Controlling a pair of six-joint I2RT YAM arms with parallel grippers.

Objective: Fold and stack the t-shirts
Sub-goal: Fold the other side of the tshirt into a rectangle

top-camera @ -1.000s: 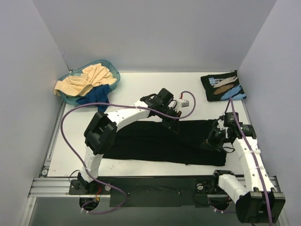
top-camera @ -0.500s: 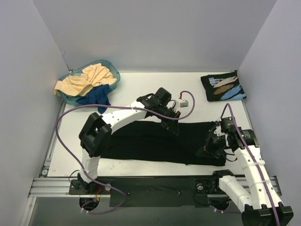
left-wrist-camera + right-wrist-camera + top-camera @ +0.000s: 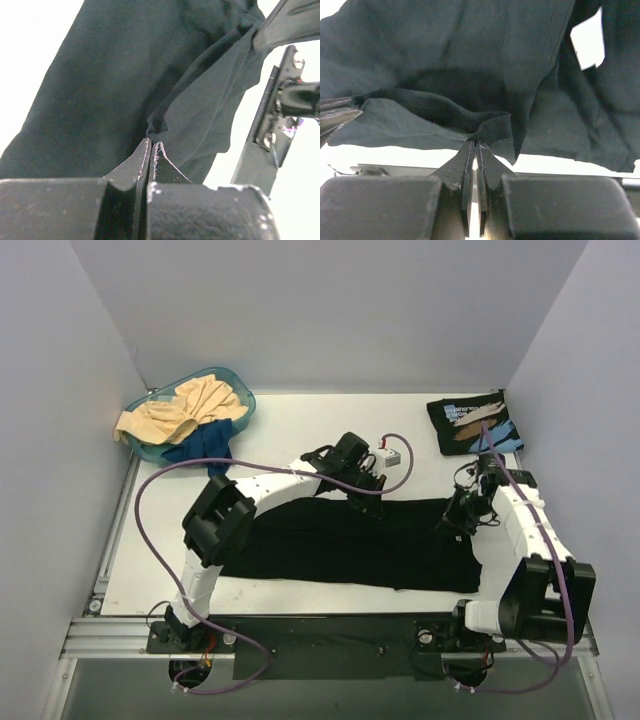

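Left wrist, right wrist: left tool [image 3: 151,142], right tool [image 3: 475,143] pinch black t-shirt [image 3: 100,75].

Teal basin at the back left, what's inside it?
A crumpled beige shirt fills the basin and spills over its left rim. A dark blue shirt shows from under it and hangs over the near rim. The basin's bottom is covered, so anything beneath cannot be seen.

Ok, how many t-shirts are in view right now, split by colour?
plain black t-shirt: 1
black printed t-shirt: 1
beige t-shirt: 1
dark blue t-shirt: 1
Total: 4
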